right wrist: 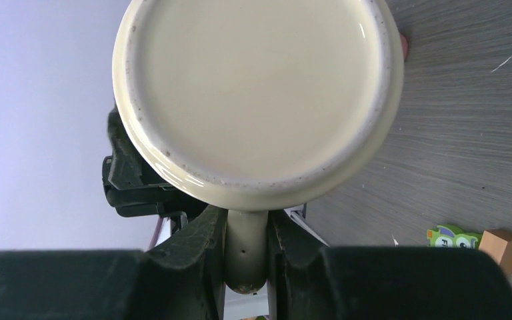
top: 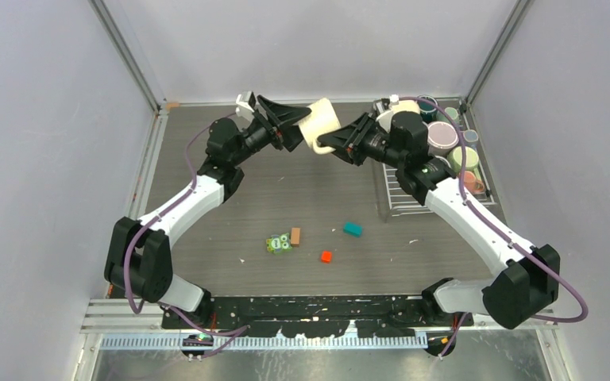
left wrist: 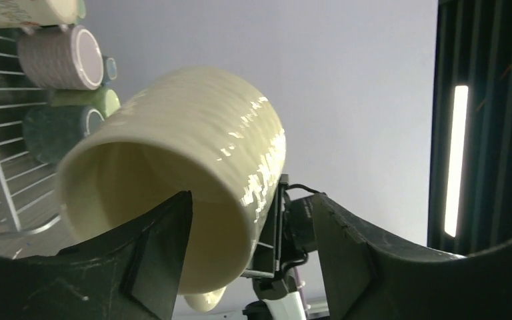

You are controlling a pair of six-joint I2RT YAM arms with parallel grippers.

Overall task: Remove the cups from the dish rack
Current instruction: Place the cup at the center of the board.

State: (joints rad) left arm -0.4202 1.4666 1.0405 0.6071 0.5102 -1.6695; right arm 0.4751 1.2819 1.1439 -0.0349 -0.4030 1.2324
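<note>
Task item: cream mug [top: 320,121], glazed ceramic, round-bodied. In the left wrist view I read faint horizontal ribbing on its wall from the broken highlights.
Task item, base: in the right wrist view I see a smooth flat disc inside a raised foot ring, with dark specks along the ring.
Task item, position: off the dish rack [top: 397,198], in the air just left of the rack's far end. It lies tipped on its side, mouth toward the left arm and base toward the right arm.
Right gripper [right wrist: 247,240]: narrow, clamped on the mug's handle [right wrist: 245,257]. One black finger [right wrist: 203,247] presses each side of the loop.
Left gripper [left wrist: 252,203]: jaws apart, straddling the mug's rim. One finger sits at the mouth. The other stands outside the wall with a gap showing, so I cannot confirm contact.
Dish rack, build: thin silver-white parallel wires forming a flat rectangle with a low raised rim.
Dish rack, load: I count several mugs crowded at its far end, among them a ribbed mauve mug [top: 442,137], a pale green mug [top: 462,159] and a dark teal mug [top: 427,105].
Table [top: 302,198]: dark grey board with a wood-grain texture.
Loose pieces, left of the rack's near end: teal block [top: 353,229], orange-red block [top: 326,256], brown block [top: 295,236] and a green cartoon-faced piece [top: 277,244].
</note>
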